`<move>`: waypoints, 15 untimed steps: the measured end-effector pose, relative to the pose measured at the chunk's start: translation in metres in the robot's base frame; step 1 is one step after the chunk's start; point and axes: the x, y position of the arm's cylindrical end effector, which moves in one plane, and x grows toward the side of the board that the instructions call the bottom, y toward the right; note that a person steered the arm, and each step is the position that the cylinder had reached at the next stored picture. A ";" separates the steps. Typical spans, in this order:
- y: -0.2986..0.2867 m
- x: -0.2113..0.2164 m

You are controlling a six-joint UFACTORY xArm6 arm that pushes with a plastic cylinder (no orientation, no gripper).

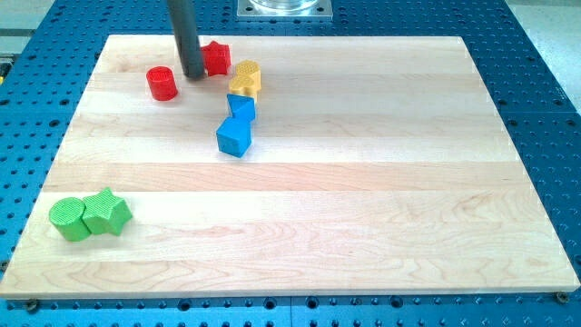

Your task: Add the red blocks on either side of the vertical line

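Note:
My tip (192,75) rests on the board near the view's top left, between two red blocks. A red cylinder (162,83) lies just left of it. A red star-shaped block (215,58) sits just right of the rod, touching or nearly touching it. Right of these, a rough vertical line runs downward: two yellow blocks (245,78) at the top, then a small blue block (241,108), then a blue cube (234,136).
A green cylinder (69,219) and a green star-shaped block (107,212) sit together at the board's lower left. The wooden board (363,209) lies on a blue perforated table. A metal mount (283,8) sits at the view's top.

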 end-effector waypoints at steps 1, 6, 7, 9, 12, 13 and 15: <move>0.033 -0.020; 0.053 -0.032; 0.004 0.008; -0.004 0.075; -0.047 0.151; -0.071 0.134; -0.036 0.193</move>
